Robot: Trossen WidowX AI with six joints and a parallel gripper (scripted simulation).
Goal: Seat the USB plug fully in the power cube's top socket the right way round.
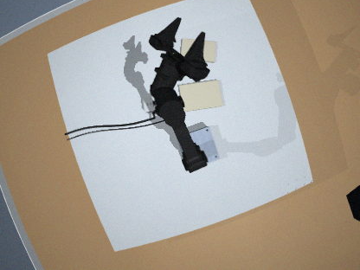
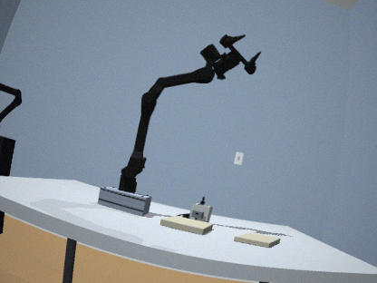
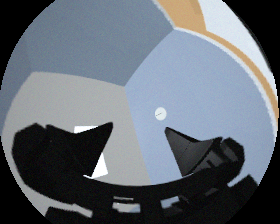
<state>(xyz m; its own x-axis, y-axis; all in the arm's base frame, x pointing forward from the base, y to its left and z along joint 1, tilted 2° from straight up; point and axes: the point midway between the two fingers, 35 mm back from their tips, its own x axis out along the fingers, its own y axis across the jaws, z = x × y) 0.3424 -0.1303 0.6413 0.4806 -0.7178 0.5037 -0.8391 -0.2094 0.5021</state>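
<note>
The power cube (image 2: pixel 207 212) (image 1: pixel 148 106) stands on the white table. In the exterior view a small dark plug (image 2: pixel 203 200) stands up from the cube's top; how deep it sits and which way round it is are too small to tell. In the top view the arm hides most of the cube and the plug. My gripper (image 1: pixel 191 26) (image 2: pixel 253 44) (image 3: pixel 140 127) is open and empty, raised high above the table and well clear of the cube. The wrist view shows only walls, ceiling and floor parts between and around the fingers, not the cube or plug.
Two flat cream blocks, a larger one (image 1: pixel 202 94) (image 2: pixel 186 225) and a smaller one (image 1: pixel 209 50) (image 2: pixel 257 239), lie near the cube. Dark cables (image 1: pixel 108 126) run from it toward the table's edge. The arm stands at a blue-grey box (image 1: pixel 210 141) (image 2: pixel 124 200).
</note>
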